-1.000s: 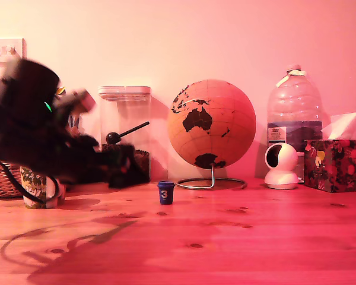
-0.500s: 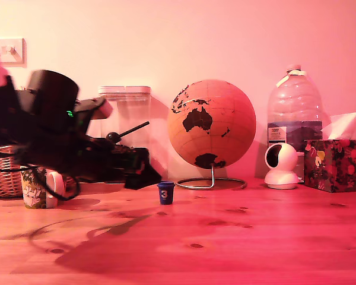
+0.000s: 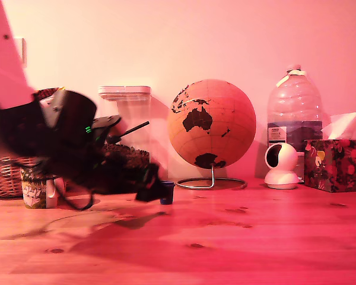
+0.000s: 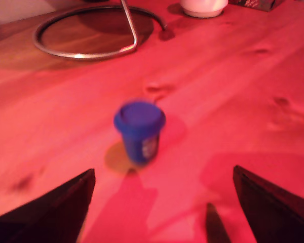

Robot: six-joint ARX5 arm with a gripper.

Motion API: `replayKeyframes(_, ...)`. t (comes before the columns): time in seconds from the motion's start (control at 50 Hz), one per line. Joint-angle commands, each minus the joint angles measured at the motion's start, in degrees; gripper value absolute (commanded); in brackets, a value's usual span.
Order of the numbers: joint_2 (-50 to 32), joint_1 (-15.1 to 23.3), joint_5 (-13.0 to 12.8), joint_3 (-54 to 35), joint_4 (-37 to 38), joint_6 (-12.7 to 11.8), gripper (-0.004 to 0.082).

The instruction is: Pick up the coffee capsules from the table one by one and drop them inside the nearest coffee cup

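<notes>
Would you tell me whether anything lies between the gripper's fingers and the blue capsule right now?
Nothing: in the wrist view only bare wooden table separates the open gripper from the upright capsule. The exterior view is too blurred to add more.

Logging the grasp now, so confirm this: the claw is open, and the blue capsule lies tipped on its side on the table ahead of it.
One thing is wrong: the blue capsule is not tipped over. It stands upright on the table, rim up, as the wrist view shows. The rest holds: the claw is open, its fingers spread wide, with the capsule ahead of them.
</notes>
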Motion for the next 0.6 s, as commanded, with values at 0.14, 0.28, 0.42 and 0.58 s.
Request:
replayKeyframes(0.14,3.1,0.0,0.6,2.8,-2.1,0.4,0.0791)
replayKeyframes(0.28,3.2,0.0,0.6,4.2,-3.9,0.4,0.0790)
replayKeyframes(0.42,4.7,0.0,0.9,6.7,-6.1,0.4,0.0790)
replayKeyframes(0.58,6.7,-0.1,1.9,9.2,-8.2,0.2,0.0790)
